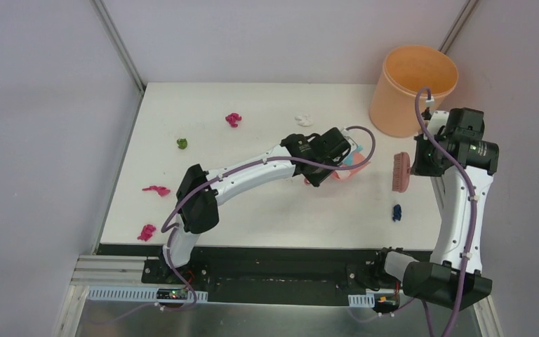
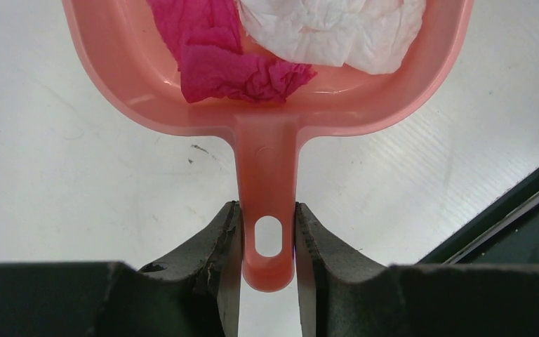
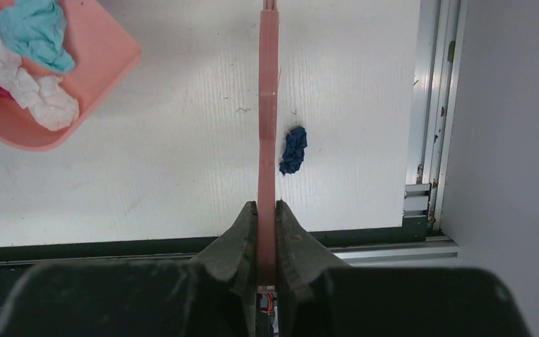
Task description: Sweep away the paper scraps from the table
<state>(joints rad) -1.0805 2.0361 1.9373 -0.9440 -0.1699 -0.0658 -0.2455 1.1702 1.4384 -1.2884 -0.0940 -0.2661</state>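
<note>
Your left gripper (image 2: pixel 267 239) clamps dustpan (image 2: pixel 267 158) handle, mostly closed, pan level so load stays in; right gripper (image 3: pixel 267 228) pinched tight on brush (image 3: pixel 268 105). Loose paper scraps (image 1: pixel 156 189) left of table (image 1: pixel 267 217), blue one lower right.

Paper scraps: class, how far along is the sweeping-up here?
Done: magenta, white and teal scraps sit in the dustpan. In hand: left gripper grips the dustpan's handle, right gripper the brush. Remaining: blue scrap, green scrap, white scrap and three magenta scraps lie on the table.

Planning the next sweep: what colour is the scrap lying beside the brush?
The scrap is dark blue; the right wrist view shows it best.
</note>
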